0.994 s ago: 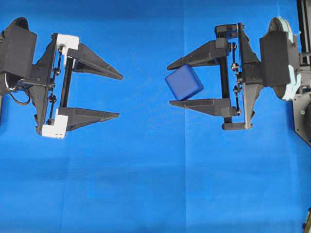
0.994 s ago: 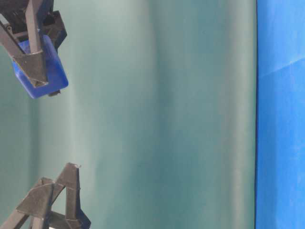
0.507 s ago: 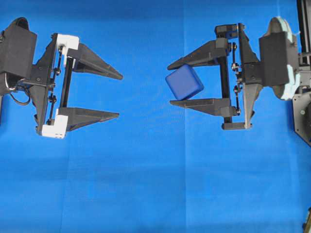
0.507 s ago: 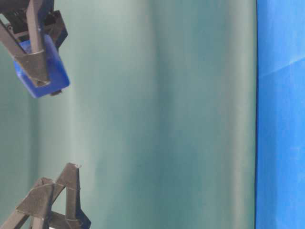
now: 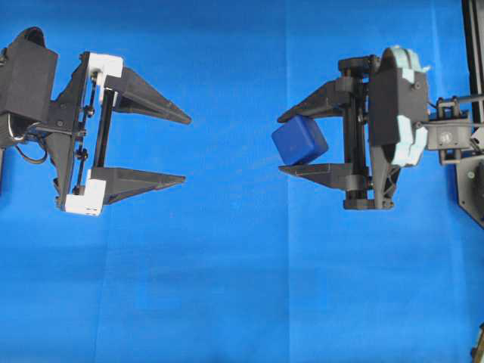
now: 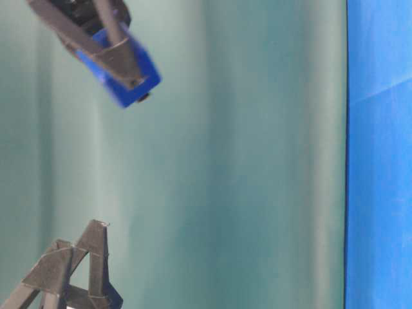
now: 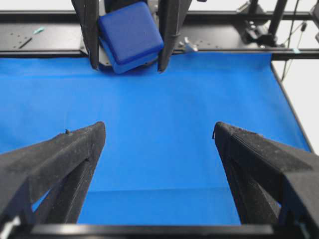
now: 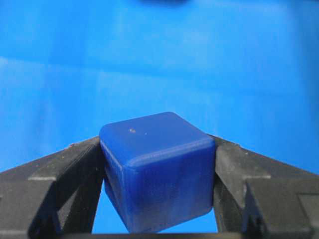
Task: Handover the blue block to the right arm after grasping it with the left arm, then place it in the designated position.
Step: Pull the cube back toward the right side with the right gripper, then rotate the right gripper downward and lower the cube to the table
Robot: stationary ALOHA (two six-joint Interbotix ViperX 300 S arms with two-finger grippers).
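The blue block [image 5: 299,141], a small dark-blue cube with rounded edges, is clamped between the two black fingers of my right gripper [image 5: 283,143], held in the air above the blue sheet [image 5: 227,265]. It shows in the lower middle of the right wrist view [image 8: 158,174] and shows in the left wrist view [image 7: 130,35] and the table-level view [image 6: 125,72]. My left gripper [image 5: 185,148], with white end pieces, is open and empty at the left, fingers pointing toward the block across a gap. Its fingers [image 7: 75,154] frame bare sheet.
The blue sheet covers the whole table. A black frame rail [image 7: 224,40] runs along the far edge behind the right arm. The right arm's base hardware [image 5: 473,174] stands at the right edge.
My right gripper has tilted downward and drawn back to the right with the blue block still in it. The left gripper has not moved.
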